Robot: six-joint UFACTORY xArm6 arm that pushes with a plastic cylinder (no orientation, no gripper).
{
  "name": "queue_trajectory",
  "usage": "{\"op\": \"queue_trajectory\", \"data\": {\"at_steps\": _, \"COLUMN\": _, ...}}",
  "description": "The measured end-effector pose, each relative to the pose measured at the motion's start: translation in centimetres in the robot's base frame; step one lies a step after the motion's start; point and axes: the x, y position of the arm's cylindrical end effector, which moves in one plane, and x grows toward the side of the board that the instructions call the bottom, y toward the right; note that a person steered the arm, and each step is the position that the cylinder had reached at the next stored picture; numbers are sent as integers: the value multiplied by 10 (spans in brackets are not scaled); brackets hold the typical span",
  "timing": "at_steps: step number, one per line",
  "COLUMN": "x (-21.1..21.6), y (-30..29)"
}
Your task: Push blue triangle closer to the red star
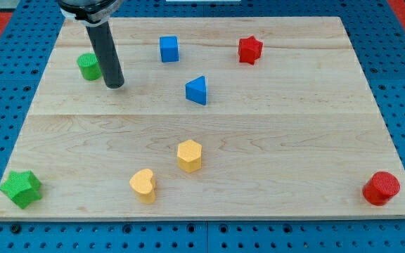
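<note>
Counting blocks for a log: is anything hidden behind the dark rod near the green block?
The dark rod covers part of the green cylinder block's right edge; my tip rests beside it. Only wooden board shows around it.

Straight dark rod, my tip (114, 85)

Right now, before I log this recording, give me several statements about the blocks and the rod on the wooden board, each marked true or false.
1. My tip touches the blue triangle block. False: it stands well to the view's left of it, beside the green cylinder block.
2. The red star block lies up and to the view's right of the blue triangle. True.
3. Two yellow blocks sit at the view's top. False: the yellow hexagon block and yellow heart block lie towards the bottom.
4. A blue cube block sits left of the red star. True.
</note>
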Motion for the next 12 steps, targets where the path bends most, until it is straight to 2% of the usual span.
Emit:
{"op": "queue_trajectory", "data": {"at_steps": 4, "x": 1, "y": 1}}
{"op": "queue_trajectory", "data": {"at_steps": 6, "x": 6, "y": 61}}
{"op": "queue_trajectory", "data": {"at_steps": 8, "x": 55, "y": 76}}
{"op": "queue_trajectory", "data": {"at_steps": 9, "x": 56, "y": 114}}
{"op": "queue_trajectory", "data": {"at_steps": 11, "x": -9, "y": 179}}
{"op": "queue_trajectory", "data": {"at_steps": 12, "x": -35, "y": 180}}
